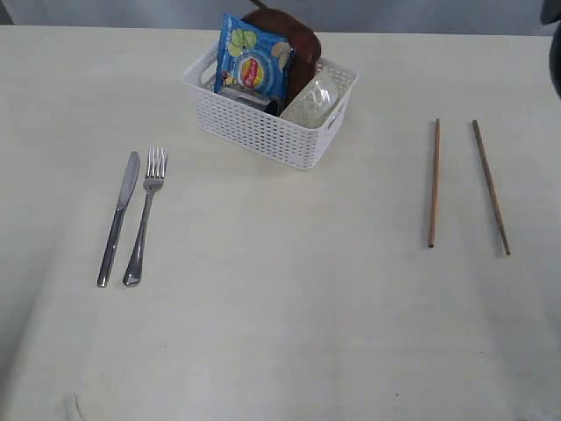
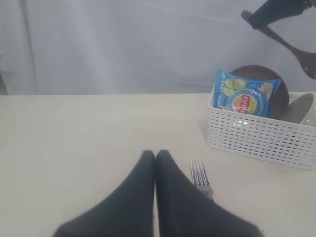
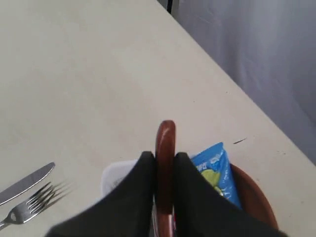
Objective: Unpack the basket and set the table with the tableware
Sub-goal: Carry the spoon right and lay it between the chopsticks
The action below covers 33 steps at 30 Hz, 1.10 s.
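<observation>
**Desk:** What do we say is in hand here?

**Floor:** We have the right end effector [image 3: 164, 157] pinching the wooden spoon [image 3: 166, 131] near its handle end, high over the basket [image 1: 263, 132]. The left wrist view shows the spoon tilted, its broad end lower than the grip. The left end effector [image 2: 155, 154] has its fingers pressed together on nothing, well above the bench [image 1: 280, 307] just beside the fork [image 1: 143, 224].

**Desk:** And the layout, by the clock?

**Floor:** In the exterior view the basket sits at 12 o'clock on the bench. Knife [image 1: 118, 219] and fork lie side by side at about 8 o'clock from it, and the two chopsticks [image 1: 433, 184] at about 4 o'clock. All four have their long axes running roughly 12 to 6. The chip bag [image 1: 252, 63], plate [image 1: 298, 39] and bowl [image 1: 314, 98] are inside the basket.

**Desk:** What does the next move turn on?

**Floor:** We judge it turns on swinging the spoon from its slant to that same 12-to-6 line before it goes down. The right arm is on the chopstick side, so the bare bench toward 4 o'clock looks nearest.
</observation>
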Each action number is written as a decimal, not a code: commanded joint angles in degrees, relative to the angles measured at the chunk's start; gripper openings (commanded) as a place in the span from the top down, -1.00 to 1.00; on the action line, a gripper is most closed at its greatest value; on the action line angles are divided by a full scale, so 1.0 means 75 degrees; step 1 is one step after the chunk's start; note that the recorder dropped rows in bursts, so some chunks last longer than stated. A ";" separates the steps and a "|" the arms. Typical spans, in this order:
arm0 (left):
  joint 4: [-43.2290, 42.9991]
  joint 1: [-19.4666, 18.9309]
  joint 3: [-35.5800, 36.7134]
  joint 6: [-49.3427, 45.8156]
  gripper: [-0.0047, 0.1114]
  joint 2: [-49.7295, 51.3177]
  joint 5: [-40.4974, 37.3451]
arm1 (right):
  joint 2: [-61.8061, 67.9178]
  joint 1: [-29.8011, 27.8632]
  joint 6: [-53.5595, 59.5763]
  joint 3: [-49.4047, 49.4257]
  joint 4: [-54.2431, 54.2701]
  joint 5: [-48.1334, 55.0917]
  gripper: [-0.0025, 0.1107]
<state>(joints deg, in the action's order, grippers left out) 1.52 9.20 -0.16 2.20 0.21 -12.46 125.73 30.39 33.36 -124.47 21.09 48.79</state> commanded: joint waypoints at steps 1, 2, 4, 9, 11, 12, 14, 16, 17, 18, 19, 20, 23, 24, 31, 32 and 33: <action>0.0034 0.0008 0.0021 -0.0002 0.92 -0.0027 0.0049 | -0.0446 -0.0032 -0.0418 -0.0006 -0.0584 0.0245 0.96; 0.0034 0.0008 0.0021 -0.0002 0.92 -0.0027 0.0049 | -0.0503 -0.0032 -0.0640 -0.0006 -0.0781 0.0341 0.96; 0.0034 0.0008 0.0021 -0.0002 0.92 -0.0027 0.0049 | -0.0601 -0.0080 -0.1282 -0.0006 -0.1442 0.0659 0.96; 0.0034 0.0008 0.0021 -0.0002 0.92 -0.0027 0.0049 | -0.0621 -0.0695 -0.2407 0.0012 -0.2213 0.1608 0.96; 0.0034 0.0008 0.0021 -0.0002 0.92 -0.0027 0.0049 | -0.0621 -0.1172 -0.2695 0.0076 -0.2104 0.1932 0.96; 0.0034 0.0008 0.0021 -0.0002 0.92 -0.0027 0.0049 | -0.0632 -0.1384 -0.2805 0.0076 -0.1983 0.2100 0.96; 0.0034 0.0008 0.0021 -0.0002 0.92 -0.0027 0.0049 | -0.0632 -0.1942 -0.2981 0.0076 -0.1611 0.2505 0.96; 0.0034 0.0008 0.0021 -0.0002 0.92 -0.0027 0.0049 | -0.0632 -0.2440 -0.3234 0.0076 -0.1286 0.2823 0.96; 0.0034 0.0008 0.0021 -0.0002 0.92 -0.0027 0.0049 | -0.0619 -0.2685 -0.3378 0.0088 -0.1178 0.2823 0.96; 0.0034 0.0008 0.0021 -0.0002 0.92 -0.0027 0.0049 | -0.0619 -0.2869 -0.3462 0.0152 -0.1131 0.2823 0.96; 0.0034 0.0008 0.0021 -0.0002 0.92 -0.0027 0.0049 | -0.0650 -0.3083 -0.3548 0.0296 -0.1079 0.2823 0.96; 0.0034 0.0008 0.0021 -0.0002 0.92 -0.0027 0.0049 | -0.0687 -0.3266 -0.3664 0.0541 -0.1062 0.2823 0.96; 0.0034 0.0008 0.0021 -0.0002 0.92 -0.0027 0.0049 | -0.0743 -0.3677 -0.3761 0.1515 -0.1061 0.2823 0.96; 0.0034 0.0008 0.0021 -0.0002 0.92 -0.0027 0.0049 | -0.0743 -0.3759 -0.3761 0.1838 -0.1061 0.2823 0.96; 0.0034 0.0008 0.0021 -0.0002 0.92 -0.0027 0.0049 | -0.0743 -0.4033 -0.3825 0.4420 -0.0958 0.0610 0.96; 0.0034 0.0008 0.0021 -0.0002 0.92 -0.0027 0.0049 | -0.0743 -0.4033 -0.3825 0.4625 -0.0958 0.0343 0.96; 0.0034 0.0008 0.0021 -0.0002 0.92 -0.0027 0.0049 | -0.0743 -0.4033 -0.3825 0.4847 -0.0958 0.0048 0.96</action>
<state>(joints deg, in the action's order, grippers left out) 1.52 9.20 -0.16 2.20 0.21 -12.46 120.50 0.46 4.70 -91.79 13.35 55.84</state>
